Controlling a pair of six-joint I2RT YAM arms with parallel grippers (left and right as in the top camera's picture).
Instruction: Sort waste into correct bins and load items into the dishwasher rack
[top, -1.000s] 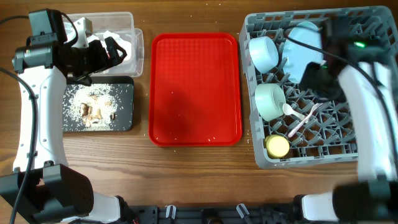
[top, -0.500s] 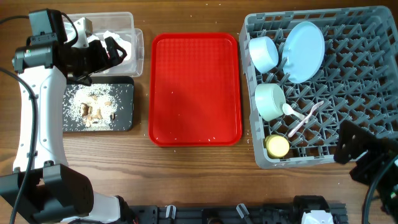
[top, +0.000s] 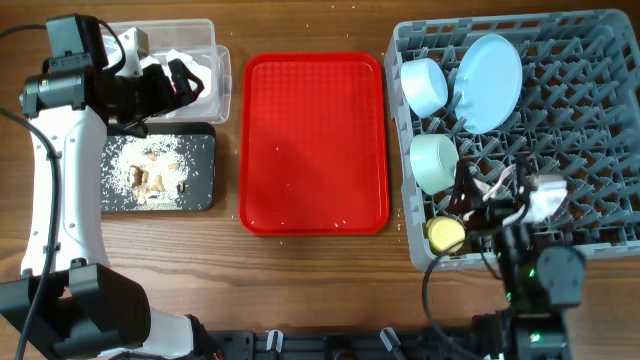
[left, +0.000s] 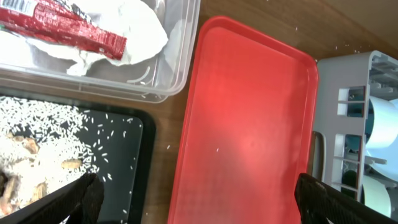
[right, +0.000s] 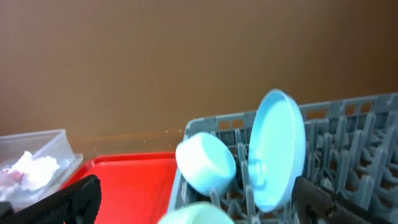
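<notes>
The grey dishwasher rack (top: 590, 80) holds the light blue plate (top: 490, 80) on edge, the light blue bowl (top: 424, 85), the mint green bowl (top: 433, 163), the yellow cup (top: 446, 235) and the white fork and spoon (top: 492, 190). The plate (right: 277, 149) and blue bowl (right: 205, 163) also show in the right wrist view. The clear tub (top: 222, 95) holds white napkins (left: 140, 31) and the red wrapper (left: 68, 28). The black tray (top: 205, 170) holds rice scraps (top: 150, 170). My left gripper (top: 165, 90) (left: 199, 202) is open and empty over the tub and tray. My right gripper (top: 485, 205) (right: 199, 208) is open and empty above the rack's middle.
The flat red serving tray (top: 315, 140) lies between the bins and the rack, bare but for a few specks. A few rice grains lie on the wooden table near the black tray. The right arm's base is at the table's front right.
My right arm has moved a little, to above the rack's middle. The plate stands uncovered in the rack. The left arm has not moved.
</notes>
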